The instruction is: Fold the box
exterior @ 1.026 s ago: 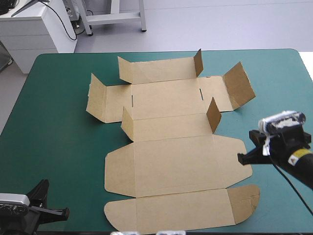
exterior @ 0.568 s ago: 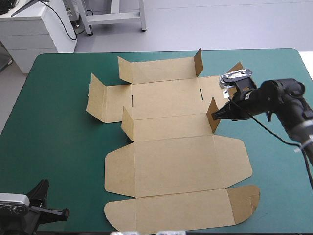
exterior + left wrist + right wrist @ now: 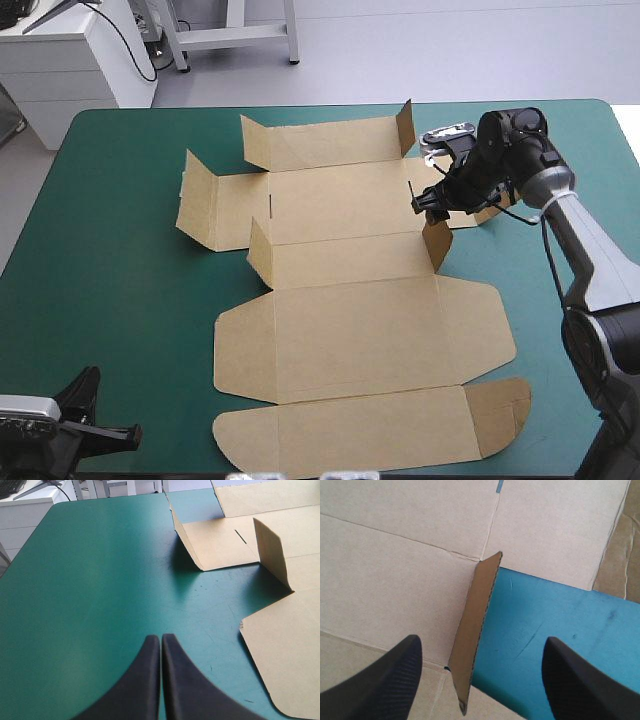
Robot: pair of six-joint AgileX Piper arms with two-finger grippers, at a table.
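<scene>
Brown box (image 3: 360, 330) spread on the teal-green cover (image 3: 120, 300), right gripper (image 3: 428, 198) released above one flap.

At the near left corner the left gripper (image 3: 161, 637) is clenched. Its black fingers meet in one point above the bare cover, apart from the box. The box lies in the middle, reaching from the near edge toward the far edge: its near panels are flat, and the farther ones have small flaps raised. Farther, on the right side, the right gripper holds its fingers wide apart, and a small upright flap (image 3: 469, 655) stands between them, touching neither.
</scene>
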